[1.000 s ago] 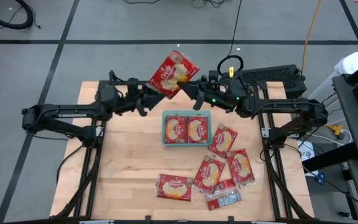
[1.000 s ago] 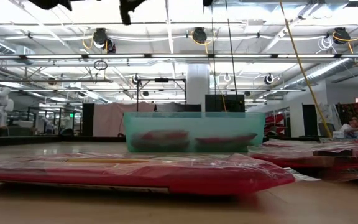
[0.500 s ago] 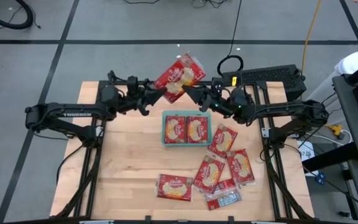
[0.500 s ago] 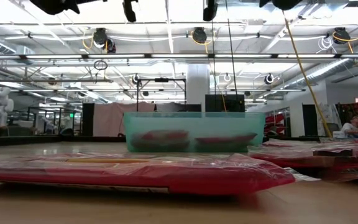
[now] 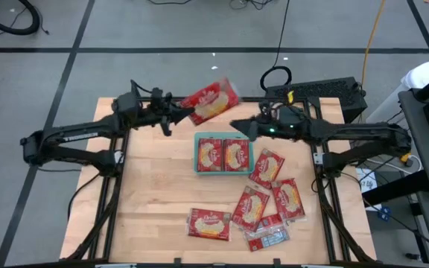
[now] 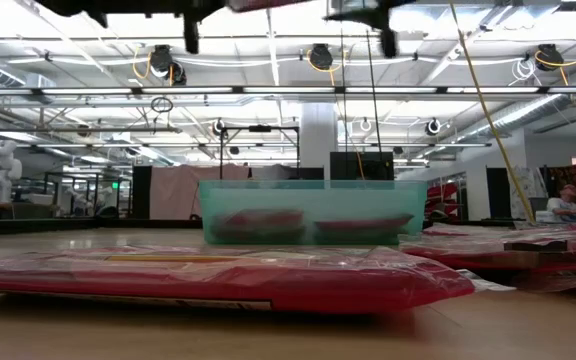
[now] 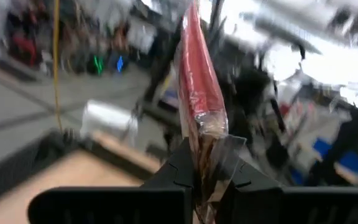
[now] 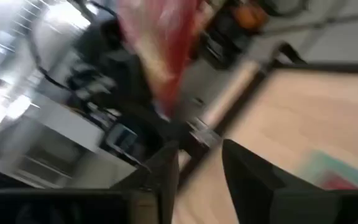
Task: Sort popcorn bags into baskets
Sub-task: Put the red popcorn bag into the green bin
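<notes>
One popcorn bag (image 5: 211, 100) hangs pinched by its edge in the closed left gripper (image 5: 176, 113), above and behind the basket (image 5: 224, 138), the right gripper (image 5: 238, 128) parted and empty beside it; that thin hold could slip

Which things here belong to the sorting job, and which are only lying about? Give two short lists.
Part of the job:
- raised popcorn bag, pinched in the left gripper
- teal tray holding two bags
- loose bags on the table
- right gripper, fingers apart, empty

Lying about:
- black keyboard beyond the table
- yellow cable hanging beyond the table
</notes>
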Controlling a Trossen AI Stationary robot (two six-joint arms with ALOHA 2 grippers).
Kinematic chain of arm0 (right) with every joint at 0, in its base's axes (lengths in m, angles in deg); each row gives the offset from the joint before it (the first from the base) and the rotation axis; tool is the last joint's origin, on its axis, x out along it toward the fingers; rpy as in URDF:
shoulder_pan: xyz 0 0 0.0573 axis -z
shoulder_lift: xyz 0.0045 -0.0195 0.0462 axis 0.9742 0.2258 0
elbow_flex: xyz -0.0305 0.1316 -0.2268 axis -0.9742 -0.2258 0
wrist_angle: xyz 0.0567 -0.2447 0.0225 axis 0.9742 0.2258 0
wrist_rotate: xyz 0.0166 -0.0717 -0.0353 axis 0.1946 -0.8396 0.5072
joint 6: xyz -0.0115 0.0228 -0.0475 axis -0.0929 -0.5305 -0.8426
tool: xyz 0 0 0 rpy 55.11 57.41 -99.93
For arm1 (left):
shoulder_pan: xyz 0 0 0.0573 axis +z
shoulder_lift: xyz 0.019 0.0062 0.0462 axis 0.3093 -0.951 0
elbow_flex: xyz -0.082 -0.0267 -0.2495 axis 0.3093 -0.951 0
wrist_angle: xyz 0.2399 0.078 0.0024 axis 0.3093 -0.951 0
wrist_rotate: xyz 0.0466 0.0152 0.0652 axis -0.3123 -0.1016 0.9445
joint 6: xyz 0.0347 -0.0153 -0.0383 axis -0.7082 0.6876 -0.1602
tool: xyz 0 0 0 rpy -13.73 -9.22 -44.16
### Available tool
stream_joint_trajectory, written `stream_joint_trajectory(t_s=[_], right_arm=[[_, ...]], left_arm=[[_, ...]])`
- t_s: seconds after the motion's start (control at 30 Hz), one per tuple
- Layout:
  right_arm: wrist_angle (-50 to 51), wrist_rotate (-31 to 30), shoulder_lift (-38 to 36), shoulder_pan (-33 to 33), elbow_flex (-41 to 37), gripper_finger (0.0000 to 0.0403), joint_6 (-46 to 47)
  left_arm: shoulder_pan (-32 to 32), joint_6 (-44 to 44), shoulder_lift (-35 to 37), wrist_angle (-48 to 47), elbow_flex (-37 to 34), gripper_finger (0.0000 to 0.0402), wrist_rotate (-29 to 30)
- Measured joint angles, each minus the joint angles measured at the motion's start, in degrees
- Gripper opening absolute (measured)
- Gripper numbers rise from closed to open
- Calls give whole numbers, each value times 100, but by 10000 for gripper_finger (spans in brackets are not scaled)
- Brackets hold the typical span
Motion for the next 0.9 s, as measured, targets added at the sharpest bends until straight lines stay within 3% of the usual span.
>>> stream_joint_trajectory(t_s=[0.17, 0.37, 0.53, 0.9], right_arm=[[1970, -7, -759, 0, 0, 152, 181], [2369, 316, -880, -99, 205, 162, 254], [2503, 697, -148, -202, 1036, 162, 103], [4074, 1656, 2369, -225, 4194, 162, -1373]], left_arm=[[217, -227, 593, -2032, 0, 23, -642], [-18, -428, 779, -4019, -2, 21, -1212], [-464, -320, 781, -4323, -2, 21, -1380], [-873, -350, 634, -5092, 648, 21, -1376]])
